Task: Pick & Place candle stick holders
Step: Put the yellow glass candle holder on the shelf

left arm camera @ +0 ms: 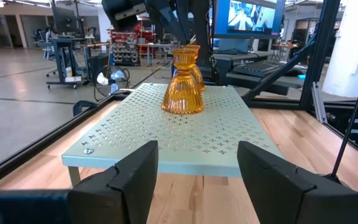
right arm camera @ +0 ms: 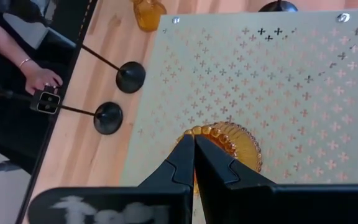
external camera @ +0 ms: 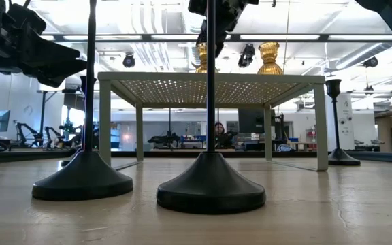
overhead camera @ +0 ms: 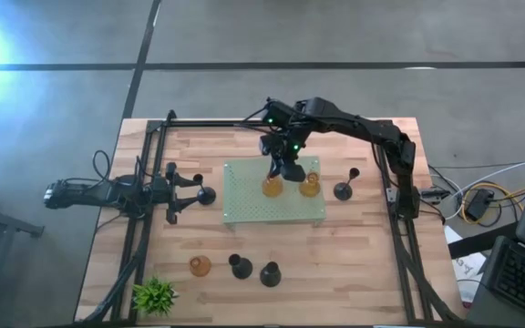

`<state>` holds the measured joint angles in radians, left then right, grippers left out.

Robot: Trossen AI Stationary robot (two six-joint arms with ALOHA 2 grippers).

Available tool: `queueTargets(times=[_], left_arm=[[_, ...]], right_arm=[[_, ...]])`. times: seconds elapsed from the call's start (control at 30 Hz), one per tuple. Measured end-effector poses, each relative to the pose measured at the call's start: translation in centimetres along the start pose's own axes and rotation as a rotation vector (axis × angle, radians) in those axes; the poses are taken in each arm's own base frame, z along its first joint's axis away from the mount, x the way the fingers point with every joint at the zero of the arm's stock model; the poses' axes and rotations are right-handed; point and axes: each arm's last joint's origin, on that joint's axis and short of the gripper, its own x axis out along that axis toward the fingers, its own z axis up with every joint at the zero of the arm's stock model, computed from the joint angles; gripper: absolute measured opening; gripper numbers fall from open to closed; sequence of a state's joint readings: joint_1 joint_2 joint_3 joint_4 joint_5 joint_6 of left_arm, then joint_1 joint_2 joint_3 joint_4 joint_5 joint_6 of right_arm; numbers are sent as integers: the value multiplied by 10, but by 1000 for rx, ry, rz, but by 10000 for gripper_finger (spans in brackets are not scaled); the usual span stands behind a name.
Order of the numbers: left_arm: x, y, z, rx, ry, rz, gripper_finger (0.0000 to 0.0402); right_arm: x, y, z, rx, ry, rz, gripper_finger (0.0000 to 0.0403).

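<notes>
Two amber holders stand on the pale green board (overhead camera: 244, 208): the left one (overhead camera: 272, 188) and the right one (overhead camera: 309, 186). My right gripper (right arm camera: 194, 146) is above the left one (right arm camera: 238, 140), shut and empty. My left gripper (left arm camera: 197, 180) is open and empty at the table's left, facing the board, beside a black holder (overhead camera: 206, 195). A third amber holder (overhead camera: 200, 265) and two black holders (overhead camera: 241, 266) (overhead camera: 270, 273) stand upright on their bases near the front edge. Another black holder (overhead camera: 343, 189) stands right of the board. My right gripper comes from above, pointing down, over the top rim (left arm camera: 188, 50) of the left amber holder. Its fingers (right arm camera: 179, 165) are together, with nothing between them. The holder stands upright with its base (left arm camera: 182, 107) on the board.
The board stands on legs above the table (external camera: 209, 85). A small green plant (overhead camera: 156, 294) sits at the front left corner. A dark frame rail (overhead camera: 144, 182) runs along each side. A person's hand (right arm camera: 39, 78) shows beyond the table's near edge.
</notes>
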<state>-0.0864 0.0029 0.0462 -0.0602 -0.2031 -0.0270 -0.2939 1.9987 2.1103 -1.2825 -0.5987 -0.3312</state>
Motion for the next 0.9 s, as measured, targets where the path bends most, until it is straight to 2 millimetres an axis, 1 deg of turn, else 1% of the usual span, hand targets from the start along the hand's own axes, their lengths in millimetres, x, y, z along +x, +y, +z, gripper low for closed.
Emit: queueTargets(times=[0.13, 0.27, 0.37, 0.47, 0.67, 0.77, 0.9], left_arm=[[0, 0, 0, 0, 0, 0, 225], [0, 0, 0, 0, 0, 0, 225], [0, 0, 0, 0, 0, 0, 225], [0, 0, 0, 0, 0, 1, 225], [0, 0, 0, 0, 0, 0, 225], [0, 0, 0, 0, 0, 0, 225], [0, 0, 0, 0, 3, 0, 225]], right_arm=[[-10, 6, 2, -8, -11, -5, 8], [-35, 25, 5, -55, -63, -56, 8], [-55, 45, 4, -86, -104, -112, 8], [-69, 71, 2, -120, -131, -160, 8], [-81, 122, -5, -195, -147, -209, 8], [-85, 142, -12, -202, -150, -222, 8], [-89, 163, -25, -186, -149, -221, 8]])
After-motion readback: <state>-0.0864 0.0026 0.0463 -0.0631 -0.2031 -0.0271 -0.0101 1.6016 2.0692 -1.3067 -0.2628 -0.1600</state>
